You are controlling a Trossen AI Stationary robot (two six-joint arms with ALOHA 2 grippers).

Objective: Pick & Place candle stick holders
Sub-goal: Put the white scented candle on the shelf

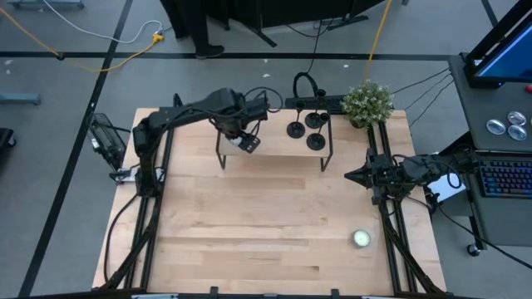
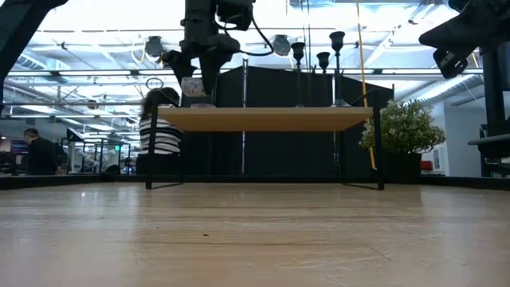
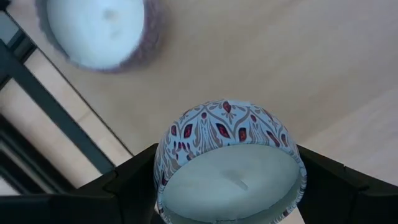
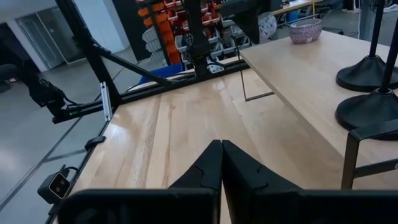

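Left end effector (image 1: 247, 141) hangs over the left end of the raised wooden shelf (image 1: 274, 156) at the back of the surface (image 1: 266, 224), its fingers (image 3: 134, 186) clamped on a patterned tin candle (image 3: 229, 165), white wax showing, not on a holder. A second candle (image 3: 99, 31) in a similar dish sits on the shelf just beside it. The three candle stick holders (image 1: 307, 129), black, stand upright and close together toward the shelf's right end, well apart from that end effector and untouched. My read: the step in hand is setting this candle on the shelf; next comes lowering it level, letting go and lifting clear without nudging its neighbour. Right end effector (image 4: 221, 163) waits at the surface's right edge, fingers pressed shut and empty. Other things: a potted plant (image 1: 367, 102) at the back right corner, a tealight (image 1: 361, 239) near the front right corner. Possible obstacles are the shelf's thin legs and the holders' tight spacing.
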